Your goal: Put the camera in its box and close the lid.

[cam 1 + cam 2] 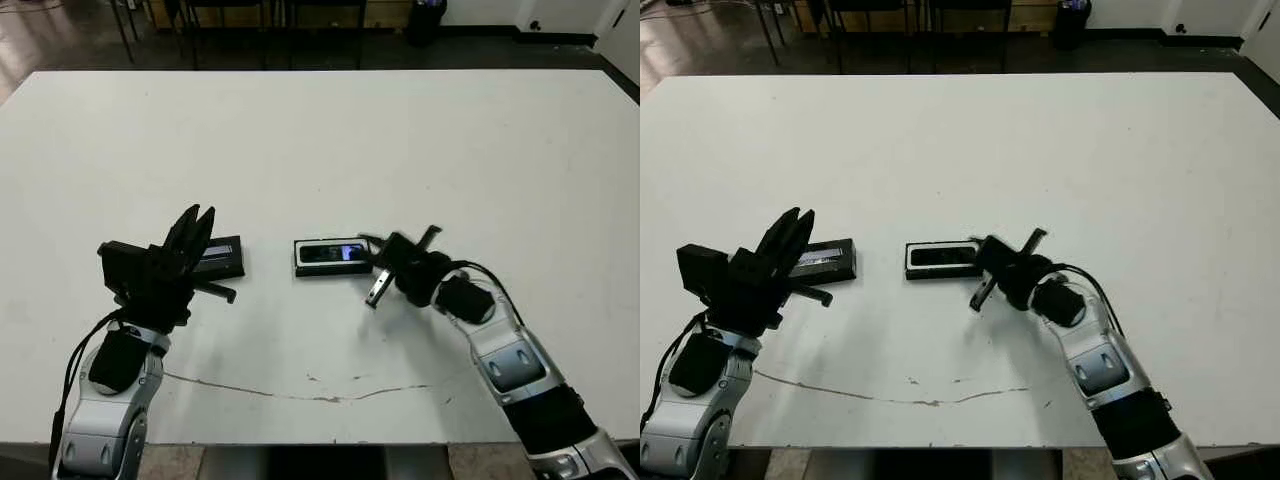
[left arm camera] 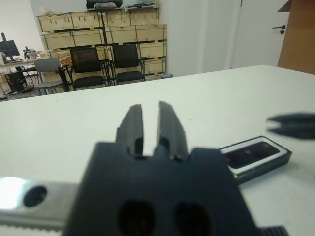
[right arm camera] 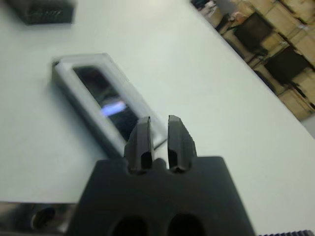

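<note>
Camera, a slim black bar (image 1: 333, 253), lies inside the small white-lined black box (image 1: 303, 268) mid-desk. Right gripper (image 1: 368, 247) sits beside it, fingers pressed together. Left gripper (image 1: 199, 222), nearly closed, hovers by the flat black lid (image 1: 226, 257).

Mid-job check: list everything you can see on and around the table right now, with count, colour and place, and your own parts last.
table: one, white, fills the view; a thin dark crack line near its front edge.
box: one, black outside with white lining, near table centre, open.
camera: one, black with a bluish screen, lying inside the box.
lid: one, black with a pale strip, flat on the table to the left of the box, apart from it.
chairs: several, black, beyond the far edge of the table.
crates: stacked, light wood, against the far wall.
left gripper: one, black, raised beside the lid, holding nothing.
right gripper: one, black, at the box's right end, holding nothing.
</note>
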`<state>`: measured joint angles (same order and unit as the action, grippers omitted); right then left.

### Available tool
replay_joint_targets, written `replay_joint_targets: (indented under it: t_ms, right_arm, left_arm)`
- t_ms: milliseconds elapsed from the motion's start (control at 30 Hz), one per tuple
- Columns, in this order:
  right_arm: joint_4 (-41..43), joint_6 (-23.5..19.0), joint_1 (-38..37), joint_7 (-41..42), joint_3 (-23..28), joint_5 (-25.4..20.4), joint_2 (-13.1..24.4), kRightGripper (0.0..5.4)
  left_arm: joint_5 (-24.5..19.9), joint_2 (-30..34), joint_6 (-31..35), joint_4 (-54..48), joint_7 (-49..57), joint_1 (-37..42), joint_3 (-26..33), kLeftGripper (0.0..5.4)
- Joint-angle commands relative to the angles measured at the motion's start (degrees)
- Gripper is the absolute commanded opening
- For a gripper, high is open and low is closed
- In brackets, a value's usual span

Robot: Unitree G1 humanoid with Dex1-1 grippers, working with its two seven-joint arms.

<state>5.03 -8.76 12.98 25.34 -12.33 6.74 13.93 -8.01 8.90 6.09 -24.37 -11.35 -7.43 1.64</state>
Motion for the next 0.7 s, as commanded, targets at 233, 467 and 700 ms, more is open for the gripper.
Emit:
replay_joint_targets:
  t_ms: [233,467,700]
  right_arm:
    - [9.41,-6.57,-1.75,-2.37,11.41,-15.89,-3.38,0.03]
    - [10.18,-9.18,-3.31,1.17,12.91,-19.21,1.27,0.03]
    - [10.29,-11.24,-3.75,2.28,12.02,-19.04,4.27,0.03]
  left_arm:
    - [0.48,1.39,1.61,0.01,-0.26,0.41,0.78,0.00]
    - [-1.45,5.87,4.19,-2.65,-2.55,2.87,4.71,0.00]
    - [-5.96,22.08,12.30,-1.11,-13.14,14.15,12.03,0.00]
